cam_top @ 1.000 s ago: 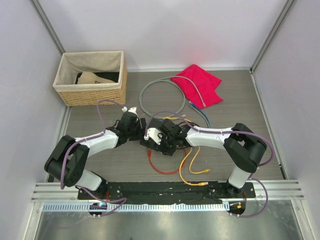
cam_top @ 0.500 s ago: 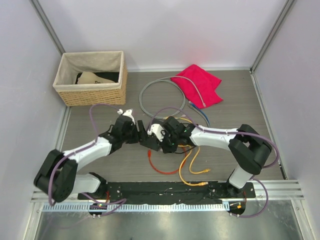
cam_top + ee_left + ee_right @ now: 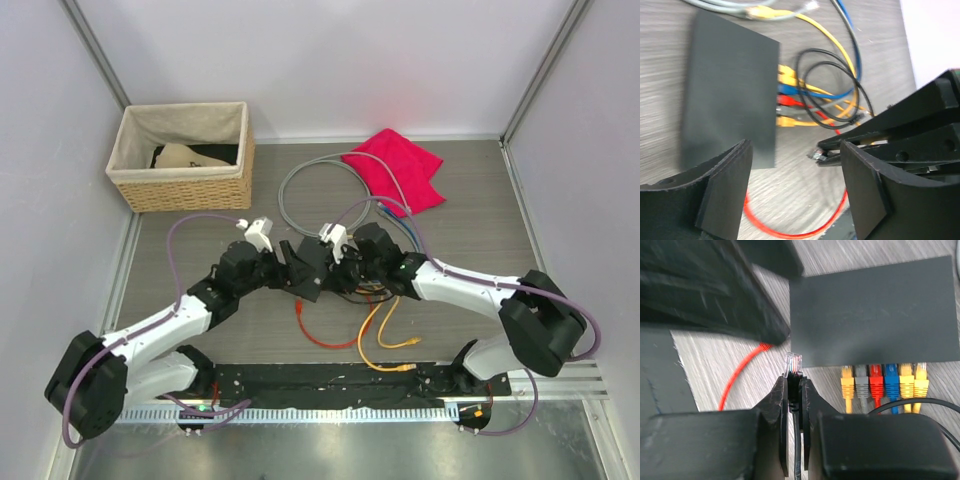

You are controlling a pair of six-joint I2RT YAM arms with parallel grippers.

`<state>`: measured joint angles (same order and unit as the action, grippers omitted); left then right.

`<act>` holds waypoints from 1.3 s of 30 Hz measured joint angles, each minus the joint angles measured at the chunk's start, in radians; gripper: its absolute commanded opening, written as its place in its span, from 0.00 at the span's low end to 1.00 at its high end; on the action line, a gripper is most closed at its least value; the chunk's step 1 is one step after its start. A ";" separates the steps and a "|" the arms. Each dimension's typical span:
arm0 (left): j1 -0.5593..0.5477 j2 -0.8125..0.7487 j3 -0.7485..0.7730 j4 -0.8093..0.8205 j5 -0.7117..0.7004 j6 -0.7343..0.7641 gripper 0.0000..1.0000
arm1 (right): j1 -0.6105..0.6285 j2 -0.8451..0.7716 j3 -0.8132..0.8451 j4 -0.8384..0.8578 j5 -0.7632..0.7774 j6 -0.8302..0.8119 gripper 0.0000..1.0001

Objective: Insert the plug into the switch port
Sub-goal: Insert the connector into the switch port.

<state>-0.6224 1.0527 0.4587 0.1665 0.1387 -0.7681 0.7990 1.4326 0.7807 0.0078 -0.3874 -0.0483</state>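
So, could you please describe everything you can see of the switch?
The switch is a flat, thin, dark grey rectangular box with a plain matte top, lying flat on the wood-grain table. Six cable plugs sit side by side in one long edge: yellow, grey, red, blue, yellow, yellow. The right claw holds a clear plug at that edge's free end; whether it touches cannot be told. The open left claw is close beside the box.

A wicker basket sits beyond the jaws to the left, a red cloth beyond-right, a grey cable looped between; a red cable and a yellow cable lie nearer on the worktop.
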 measured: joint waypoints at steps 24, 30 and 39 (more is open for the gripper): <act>-0.098 0.178 0.000 0.166 0.013 -0.342 0.03 | -0.019 -0.058 -0.134 0.222 -0.028 0.119 0.30; -0.104 0.151 0.000 0.135 -0.024 -0.428 0.00 | -0.016 -0.117 -0.205 0.285 -0.013 0.095 0.38; -0.104 0.093 0.008 0.014 -0.103 -0.580 0.00 | 0.120 -0.277 -0.356 0.412 0.210 -0.082 0.42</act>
<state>-0.7265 1.1458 0.4664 0.1802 0.0360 -1.3483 0.9188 1.1553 0.4244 0.4198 -0.1776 -0.1307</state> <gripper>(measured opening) 0.055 0.419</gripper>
